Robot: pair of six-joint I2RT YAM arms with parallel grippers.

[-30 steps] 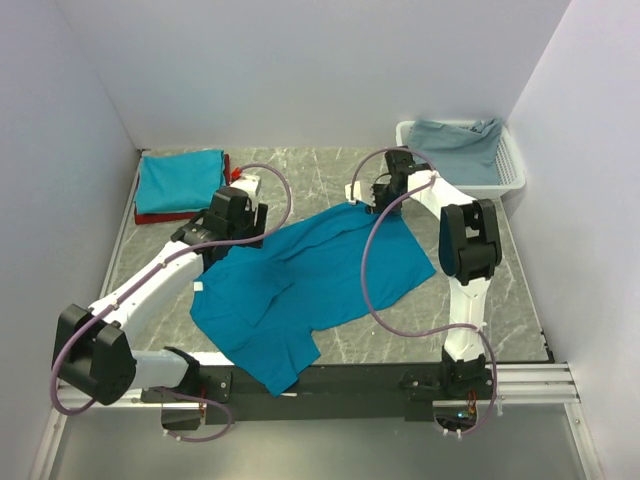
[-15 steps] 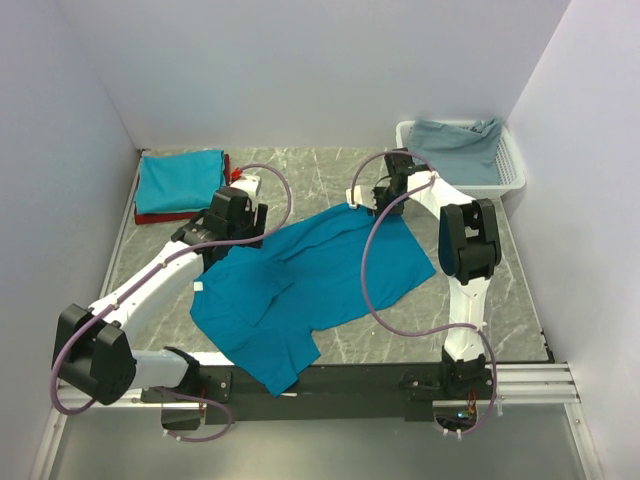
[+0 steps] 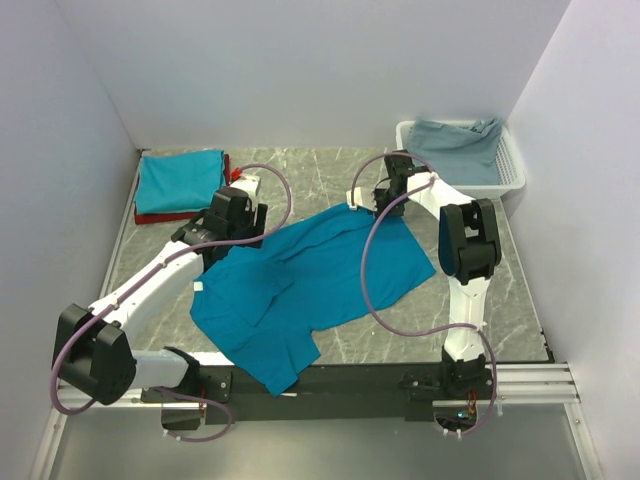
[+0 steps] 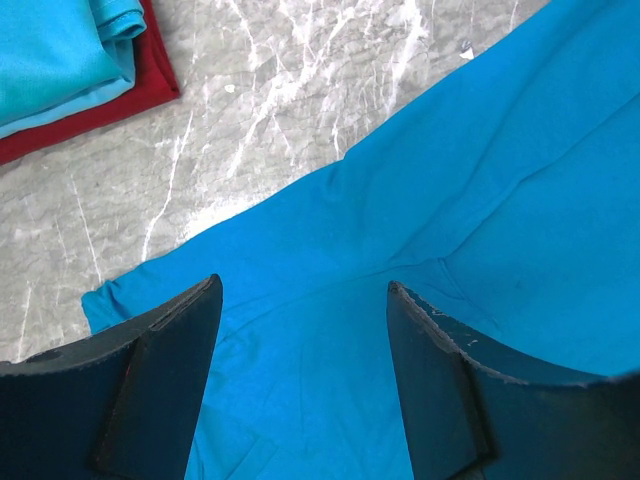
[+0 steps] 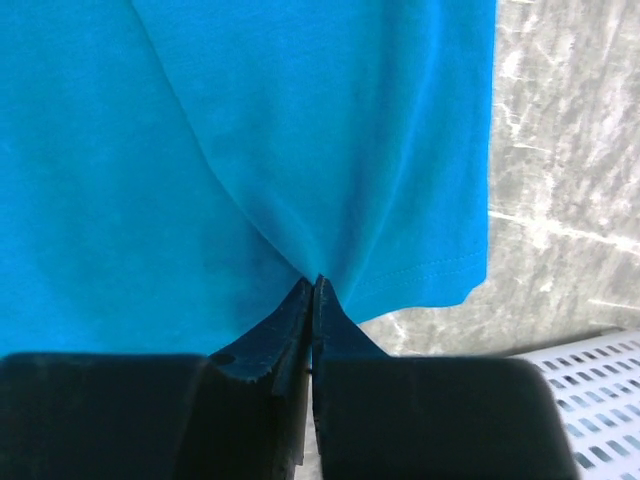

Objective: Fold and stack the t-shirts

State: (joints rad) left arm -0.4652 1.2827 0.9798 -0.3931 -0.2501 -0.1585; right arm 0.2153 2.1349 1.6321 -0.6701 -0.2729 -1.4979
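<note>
Only the right gripper (image 5: 313, 284) has closed, its fingers pressed together, pinching the hem of the teal t-shirt (image 3: 310, 270) spread on the table (image 3: 330, 175). Left gripper (image 4: 303, 290) hangs with fingers spread over the shirt's opposite end.

the spread shirt (image 3: 310, 280) is soft teal knit cloth, matt, with shallow creases and a stitched hem that shows in the right wrist view. the folded shirt (image 3: 180, 180) is the same matt teal cloth, and the dark red shirt (image 4: 158, 72) under it is equally dull cloth. the table top (image 3: 310, 170) looks like grey stone with white veins, smooth with a faint sheen. the basket (image 3: 508, 178) is white plastic lattice and holds a dull grey-blue cloth (image 3: 455, 145). the left gripper (image 4: 300, 300) has fingers (image 4: 160, 390) of matt black plastic, slightly scuffed along the edges; the right gripper (image 5: 313, 285) looks the same. the cables (image 3: 365, 290) are smooth purple with a slight gloss.
</note>
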